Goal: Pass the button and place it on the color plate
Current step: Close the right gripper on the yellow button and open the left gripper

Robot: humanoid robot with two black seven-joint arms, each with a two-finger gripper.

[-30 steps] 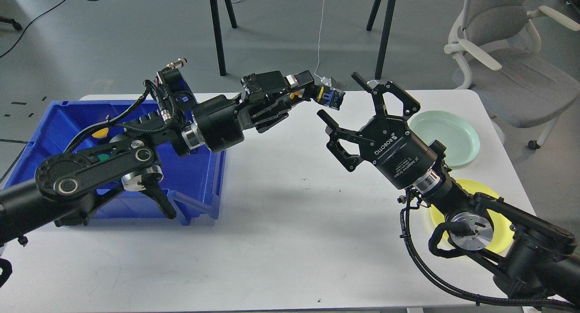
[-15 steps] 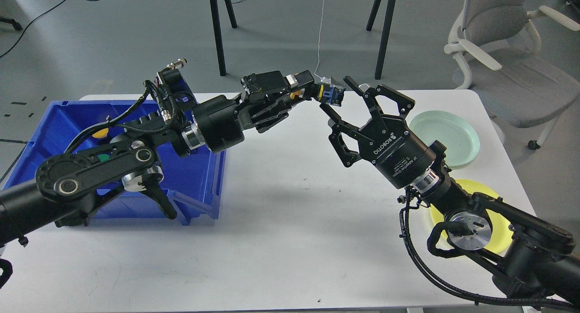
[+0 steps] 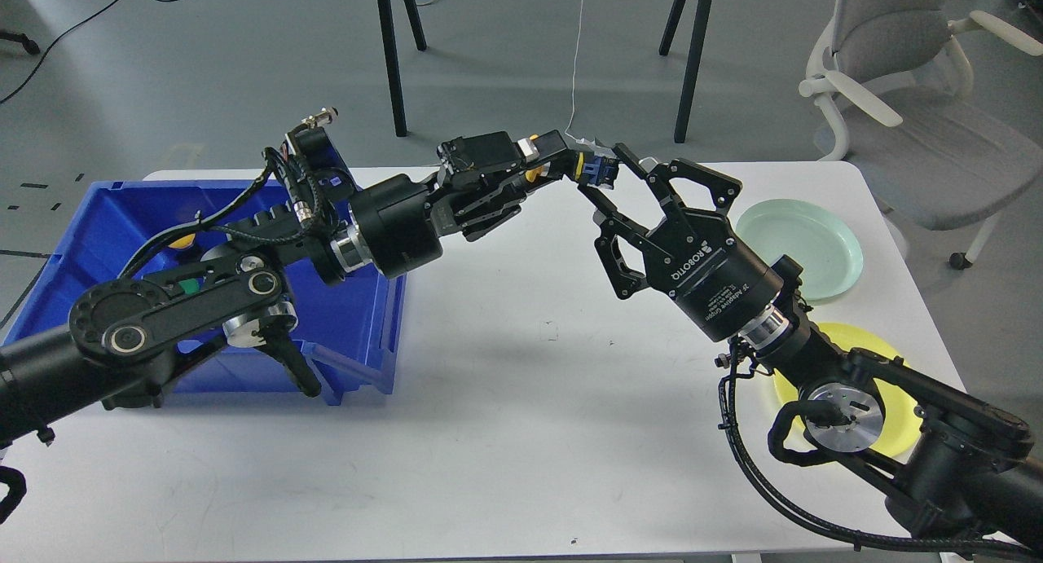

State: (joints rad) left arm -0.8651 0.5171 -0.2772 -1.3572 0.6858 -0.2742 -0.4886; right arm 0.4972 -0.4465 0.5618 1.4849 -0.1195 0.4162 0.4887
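Pinched in the left gripper (image 3: 580,165) at upper centre, a small blue-and-yellow button (image 3: 601,170) is flanked by the spread right gripper (image 3: 607,176)

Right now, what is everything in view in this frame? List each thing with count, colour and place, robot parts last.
button: one, blue and black with a yellow band, held in the air above the table's far edge
bin: one, blue, left side of the table; small yellow and green items inside
green plate: one, pale green, right side of the table
yellow plate: one, yellow, near right, partly behind the right arm
table: one, white
office chair: one, grey and white, far right on the floor
stand legs: several, black, on the floor behind
left gripper: shut on the button
right gripper: fingers either side of the button, open
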